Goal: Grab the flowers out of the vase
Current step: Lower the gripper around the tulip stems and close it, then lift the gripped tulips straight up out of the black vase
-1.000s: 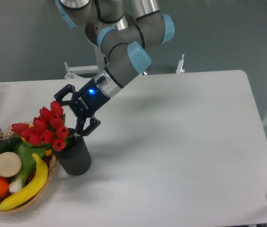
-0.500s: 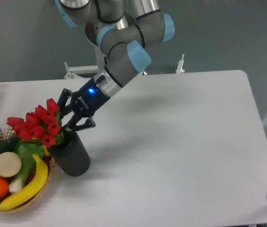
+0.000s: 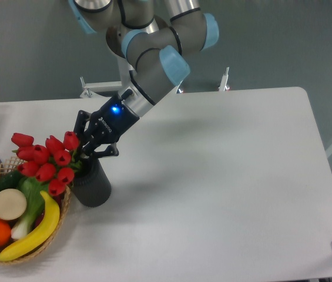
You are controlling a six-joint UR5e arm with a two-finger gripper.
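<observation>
Camera – red flowers [image 3: 45, 160], ribbed dark vase [image 3: 93, 185].

1 fixed camera, high front view, angled down at table [image 3: 224, 176]

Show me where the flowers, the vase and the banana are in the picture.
flowers [image 3: 43, 160], fixed camera, on a red bud in the middle of the bunch
vase [image 3: 95, 187], fixed camera, on its ribbed dark side
banana [image 3: 33, 232], fixed camera, on the middle of its yellow curve

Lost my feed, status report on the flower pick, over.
Gripper shut on flowers at the stems. Stems not yet out of vase. Basket close beside; nothing blocking.
</observation>
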